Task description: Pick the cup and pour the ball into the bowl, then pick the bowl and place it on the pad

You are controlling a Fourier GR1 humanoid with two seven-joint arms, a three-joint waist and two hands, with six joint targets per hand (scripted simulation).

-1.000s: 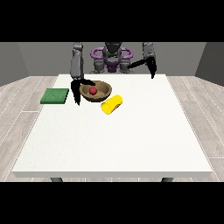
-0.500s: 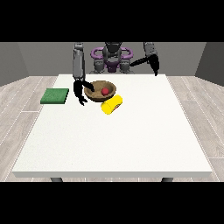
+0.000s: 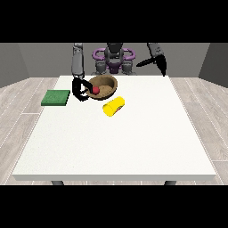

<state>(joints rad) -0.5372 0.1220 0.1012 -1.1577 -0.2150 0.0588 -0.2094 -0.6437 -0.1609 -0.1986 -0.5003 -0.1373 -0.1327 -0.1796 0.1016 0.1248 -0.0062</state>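
A brown bowl (image 3: 105,84) is tipped up on its side at the back of the table, its opening facing the camera. A red ball (image 3: 95,90) rests at its lower left rim. The hand at the view's left (image 3: 79,89) curls its fingers on the bowl's left rim. A yellow cup (image 3: 114,106) lies on its side on the table just in front of the bowl. A green pad (image 3: 56,97) lies flat at the table's left edge. The hand at the view's right (image 3: 163,67) hangs raised above the table's far right, away from everything.
The white table (image 3: 120,147) stretches wide toward the camera. The robot's torso (image 3: 114,58) stands behind the far edge.
The bowl has tilted up further toward the camera with the hand on its rim, and the ball has rolled to the low left side. The raised hand has barely moved.
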